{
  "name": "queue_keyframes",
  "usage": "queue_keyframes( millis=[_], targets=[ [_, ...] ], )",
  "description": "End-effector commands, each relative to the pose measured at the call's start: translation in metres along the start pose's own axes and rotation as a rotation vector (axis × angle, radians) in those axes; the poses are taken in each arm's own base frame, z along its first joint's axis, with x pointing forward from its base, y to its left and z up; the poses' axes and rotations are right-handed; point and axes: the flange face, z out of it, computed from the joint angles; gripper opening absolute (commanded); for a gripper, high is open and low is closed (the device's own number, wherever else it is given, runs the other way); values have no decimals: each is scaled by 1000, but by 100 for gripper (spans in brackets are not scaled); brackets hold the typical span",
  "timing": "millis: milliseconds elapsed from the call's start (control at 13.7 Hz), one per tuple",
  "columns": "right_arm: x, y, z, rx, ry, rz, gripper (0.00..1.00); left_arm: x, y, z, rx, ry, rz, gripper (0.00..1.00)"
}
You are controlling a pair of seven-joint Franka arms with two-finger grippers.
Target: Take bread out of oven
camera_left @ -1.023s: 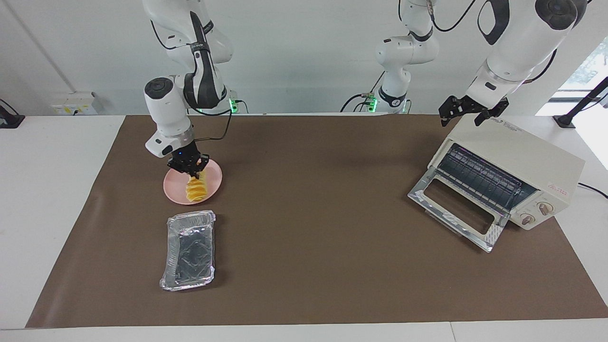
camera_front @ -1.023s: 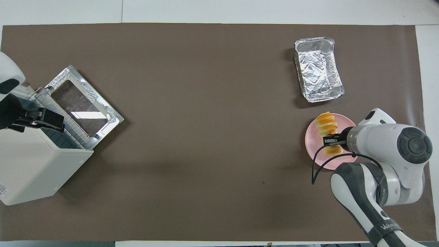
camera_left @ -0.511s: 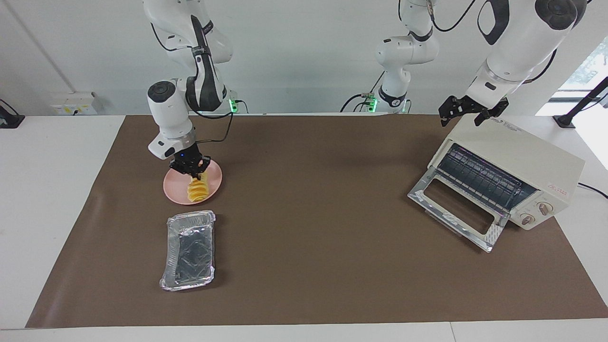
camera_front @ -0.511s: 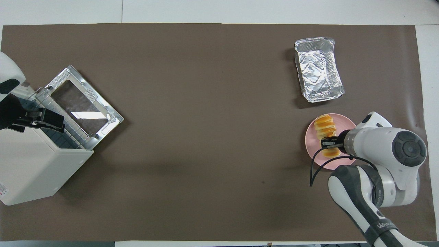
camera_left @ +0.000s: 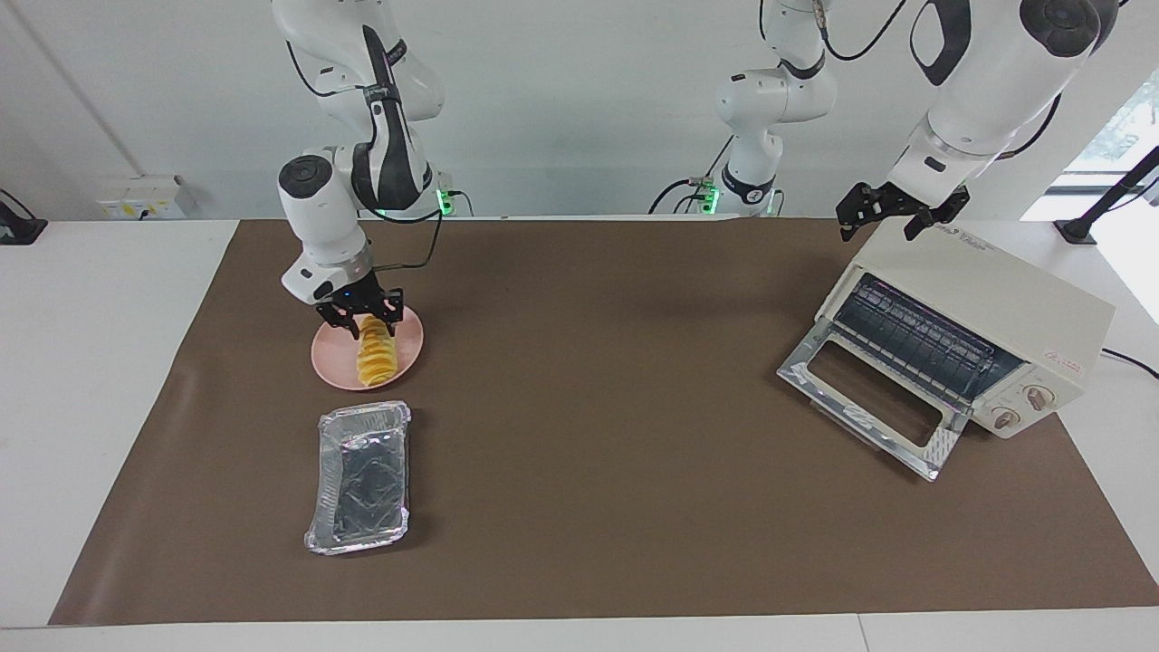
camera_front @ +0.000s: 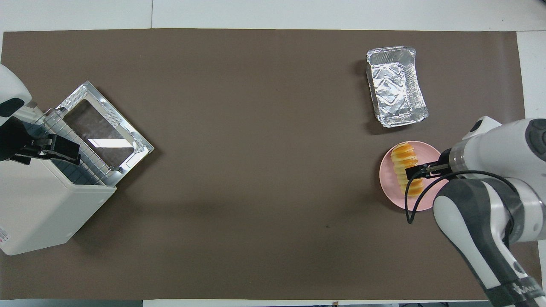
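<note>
White wall backed the scene; a brown mat (camera_left: 579, 507) covered the table.

Facing view: oven (camera_left: 969, 335) sat near the mat's corner at the left arm's end, door dropped, rack showing no load. Left gripper (camera_left: 892, 217) hung over the oven's top edge, fingers apart, holding nothing; that arm waited. Bread (camera_left: 376, 358) lay on the pink plate (camera_left: 330, 358) toward the right arm's end, nearer the robots than the foil tray (camera_left: 360, 478). Right gripper (camera_left: 360, 317) stood low over the bread's robot-side end, fingers spread to either side of it, gripping nothing. Could not tell whether a fingertip touched the roll.

Overhead view: bread (camera_front: 406, 168) lay along the plate (camera_front: 390, 187), one end reaching its rim. Foil tray (camera_front: 396, 86) lay just beside the plate. Right gripper (camera_front: 416, 172) overlapped the bread's middle from this angle. Oven (camera_front: 42, 204) and left gripper (camera_front: 55, 149) were at the mat's other end.

Judgement: bread is out of the oven and set down; step in hand is release and retreat. To do it well, lift straight up with fingers wide until clear of the roll, and only then swing away. A sideways pull could roll the bread off the plate.
</note>
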Motion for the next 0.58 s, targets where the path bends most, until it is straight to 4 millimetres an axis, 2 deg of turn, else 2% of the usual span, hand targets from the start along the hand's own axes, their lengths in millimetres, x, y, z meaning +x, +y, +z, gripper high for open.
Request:
queue_keyframes(
  millis=[0, 73, 292, 511],
  targets=[
    [12, 10, -77, 17, 28, -62, 100, -3, -2, -4, -10, 13, 3, 100],
    [13, 13, -99, 19, 32, -63, 100, -3, -2, -4, -10, 13, 3, 100],
    [13, 22, -149, 20, 52, -68, 100, -3, -2, -4, -10, 14, 3, 100],
    [11, 26, -193, 32, 5, -90, 100, -3, -2, -3, -10, 13, 3, 100]
  ],
)
